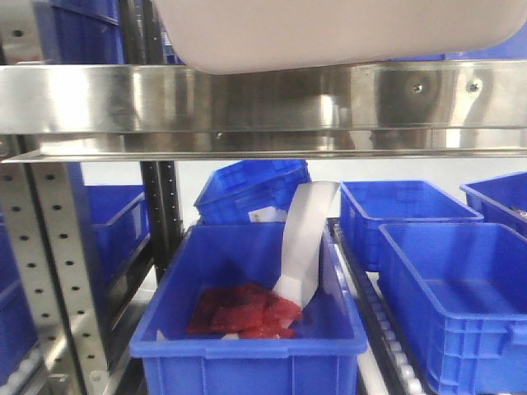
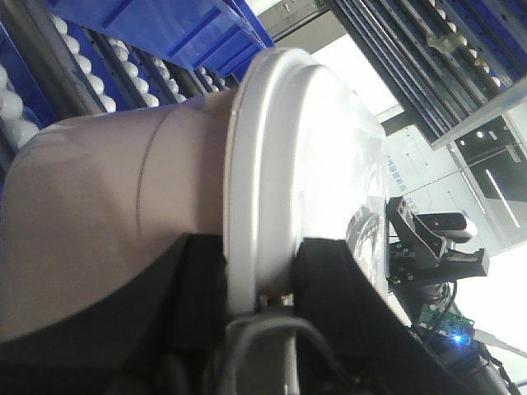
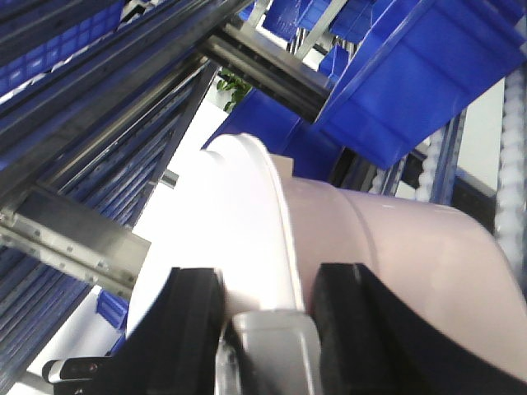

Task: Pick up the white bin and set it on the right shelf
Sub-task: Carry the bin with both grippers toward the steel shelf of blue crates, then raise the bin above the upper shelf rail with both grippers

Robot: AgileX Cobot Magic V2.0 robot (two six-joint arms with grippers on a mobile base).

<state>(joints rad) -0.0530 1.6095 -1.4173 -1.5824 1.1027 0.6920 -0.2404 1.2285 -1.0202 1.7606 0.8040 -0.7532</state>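
You see the white bin (image 1: 329, 33) pinkish-white at 12 o'clock, its lid (image 2: 272, 164) pale grey-white. Right shelf (image 1: 247, 99) is shiny silver, upright (image 1: 49, 271) grey with a hole pattern. Crates (image 1: 247, 366) are blue, with red contents (image 1: 235, 313) at 6 o'clock.

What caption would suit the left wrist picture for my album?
Left jaws pinch the white bin by its lid rim, blue crates behind.

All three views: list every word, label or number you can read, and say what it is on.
Nothing is legible.
Tag on the back crate: too small to read.
Blue print on the far panel: blurred.
Bin: no marking shows.
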